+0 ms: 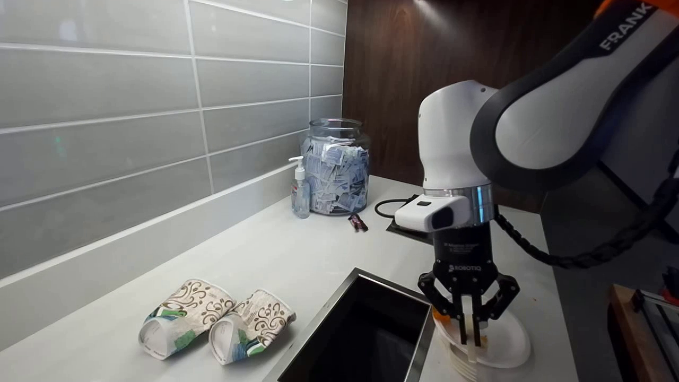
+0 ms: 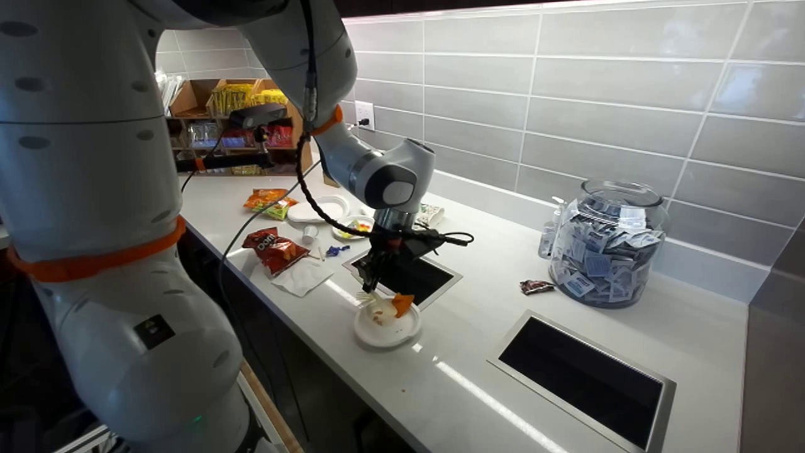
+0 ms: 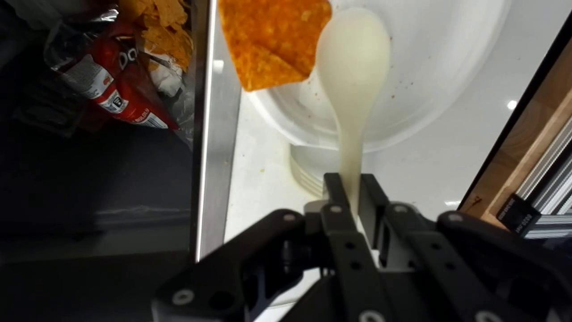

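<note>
ROBOTIQ-lettered hand (image 1: 470, 339) tight on a pale spoon (image 3: 352, 103), "FRANK" on the arm (image 1: 562, 111), "DO" on a red bag (image 3: 129, 87)

a cream spoon (image 3: 355, 49) pinched by its handle
smooth and plain, with a rounded bowl and slim handle, it is clamped between the fingers of the gripper (image 3: 351, 185), its bowl extending over the white plate (image 3: 429, 67), right beside an orange chip (image 3: 277, 44) in the wrist view; whether it touches the plate is unclear.
</note>
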{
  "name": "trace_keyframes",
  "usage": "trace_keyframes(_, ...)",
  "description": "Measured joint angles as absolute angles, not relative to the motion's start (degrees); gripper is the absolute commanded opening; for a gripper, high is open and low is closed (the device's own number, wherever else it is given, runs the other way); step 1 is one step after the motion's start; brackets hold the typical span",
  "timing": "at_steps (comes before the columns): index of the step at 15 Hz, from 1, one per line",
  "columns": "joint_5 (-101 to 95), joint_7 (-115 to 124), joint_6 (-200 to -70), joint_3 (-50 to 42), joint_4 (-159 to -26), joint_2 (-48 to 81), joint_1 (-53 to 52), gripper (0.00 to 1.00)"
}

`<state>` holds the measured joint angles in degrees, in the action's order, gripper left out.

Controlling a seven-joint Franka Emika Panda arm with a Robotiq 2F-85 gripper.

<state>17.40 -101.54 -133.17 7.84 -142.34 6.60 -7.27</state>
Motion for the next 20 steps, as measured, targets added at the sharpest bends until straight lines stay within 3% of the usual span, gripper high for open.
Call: trace_keyframes(20,12.94,-102.24,-129.29,8.4,-142.19,7.58,-6.05,0.03)
